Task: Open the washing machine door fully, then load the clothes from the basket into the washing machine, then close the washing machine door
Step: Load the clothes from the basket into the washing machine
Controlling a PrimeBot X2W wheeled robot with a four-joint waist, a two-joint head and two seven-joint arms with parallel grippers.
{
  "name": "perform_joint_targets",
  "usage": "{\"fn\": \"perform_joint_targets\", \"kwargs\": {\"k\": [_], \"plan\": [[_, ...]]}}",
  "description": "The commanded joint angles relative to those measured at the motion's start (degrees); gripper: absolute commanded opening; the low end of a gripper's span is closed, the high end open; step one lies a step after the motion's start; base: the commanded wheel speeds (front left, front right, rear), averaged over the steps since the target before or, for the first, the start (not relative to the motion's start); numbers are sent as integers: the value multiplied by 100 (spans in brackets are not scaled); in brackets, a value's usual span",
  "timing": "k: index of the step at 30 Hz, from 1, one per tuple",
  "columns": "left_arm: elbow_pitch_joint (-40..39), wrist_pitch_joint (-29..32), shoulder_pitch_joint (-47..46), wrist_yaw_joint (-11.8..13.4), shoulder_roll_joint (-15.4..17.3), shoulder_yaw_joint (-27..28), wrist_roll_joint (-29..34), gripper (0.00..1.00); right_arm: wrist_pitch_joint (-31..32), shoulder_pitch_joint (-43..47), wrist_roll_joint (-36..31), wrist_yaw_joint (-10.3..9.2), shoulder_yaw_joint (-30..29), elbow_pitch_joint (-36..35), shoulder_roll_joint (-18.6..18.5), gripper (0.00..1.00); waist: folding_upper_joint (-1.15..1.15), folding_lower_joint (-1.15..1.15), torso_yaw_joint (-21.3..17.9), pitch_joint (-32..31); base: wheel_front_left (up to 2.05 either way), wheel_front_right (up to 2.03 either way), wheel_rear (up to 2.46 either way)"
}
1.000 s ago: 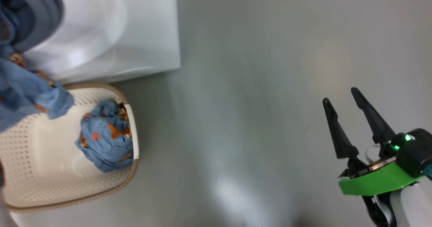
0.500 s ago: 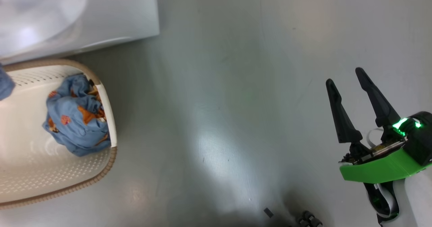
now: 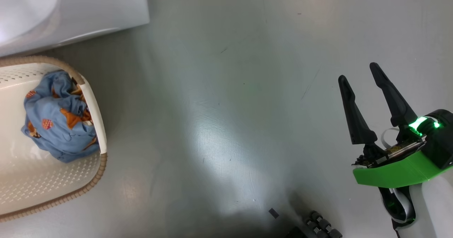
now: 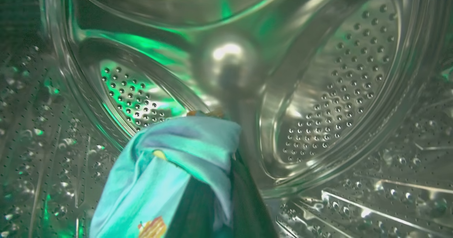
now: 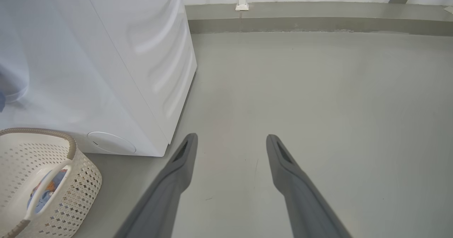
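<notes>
Left wrist view: left gripper (image 4: 226, 181) clasps clothes (image 4: 177, 149) inside drum (image 4: 336, 71); head view: right gripper (image 3: 357, 72) splayed over floor (image 3: 230, 89).

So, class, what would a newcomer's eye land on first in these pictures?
Probably the green-lit perforated steel drum in the left wrist view, with a blue garment held up before it. In the head view, the right tool stands open at lower right, and a blue bundle of clothes sits in the cream basket at left.
</notes>
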Motion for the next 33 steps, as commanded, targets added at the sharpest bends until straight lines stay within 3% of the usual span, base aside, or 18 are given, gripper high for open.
{"fn": "perform_joint_targets", "kwargs": {"k": [1,4,5,6,7,22,33], "plan": [[-75,-37,-43,-21,318,-27,53,0,-66,85,64,9,108,-90,-46,100,0,0,1,-1,0,0,0],[62,-66,-46,-34,326,-35,29,0,-66,64,59,9,106,-67,-49,100,0,0,6,-3,0,0,0],[98,-73,-51,-45,325,-40,18,16,-66,54,52,9,106,-73,-50,100,0,0,11,-7,0,0,0],[128,-79,-53,-48,324,-44,11,65,-66,50,46,9,108,-81,-48,100,0,0,18,-13,0,0,0],[163,-84,-54,-43,317,-36,-6,100,-66,50,40,9,108,-87,-45,100,0,0,27,-20,0,0,0],[284,-101,447,-192,78,-113,-185,100,-67,83,-61,9,72,-76,-133,100,0,0,295,-550,0,0,0],[-167,-101,1869,-318,-227,-173,-370,100,-67,299,-218,9,69,-4,-192,100,0,0,614,-1393,0,0,0]]}}
